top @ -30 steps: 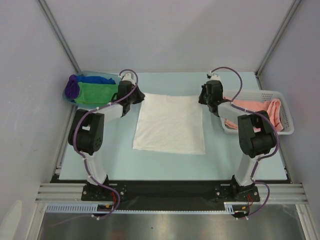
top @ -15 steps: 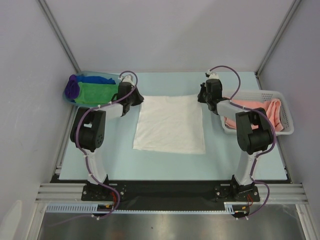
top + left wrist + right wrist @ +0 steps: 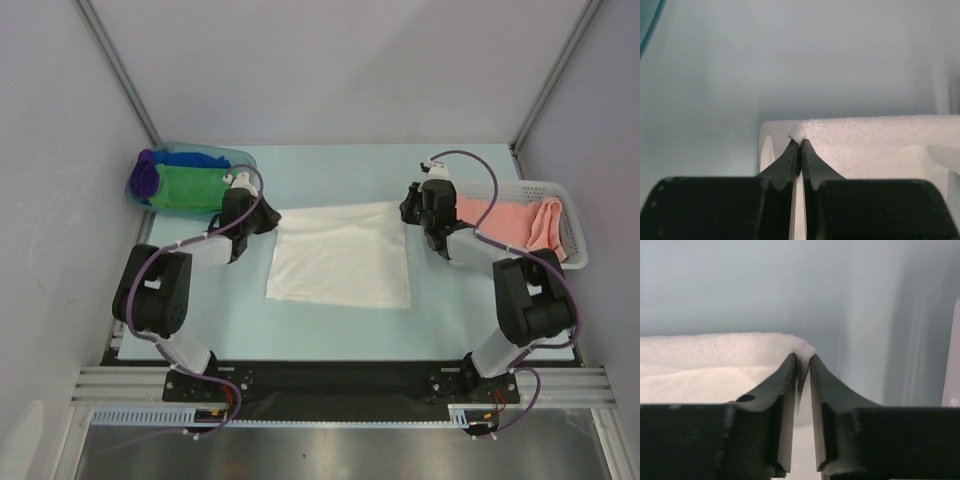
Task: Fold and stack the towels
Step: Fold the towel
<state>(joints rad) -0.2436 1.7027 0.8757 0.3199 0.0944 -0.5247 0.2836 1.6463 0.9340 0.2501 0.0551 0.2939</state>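
At the far corners of the white towel (image 3: 338,262) spread on the bench (image 3: 340,165), the left hand (image 3: 800,142) and right hand (image 3: 803,360) each pinch the cloth tight, holding that edge raised, apparently ready to fold it toward the near edge.

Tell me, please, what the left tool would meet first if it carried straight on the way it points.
The left tool pinches a corner of the white towel; beyond its tips only bare table shows, so probably the tabletop first, though depth is unclear.
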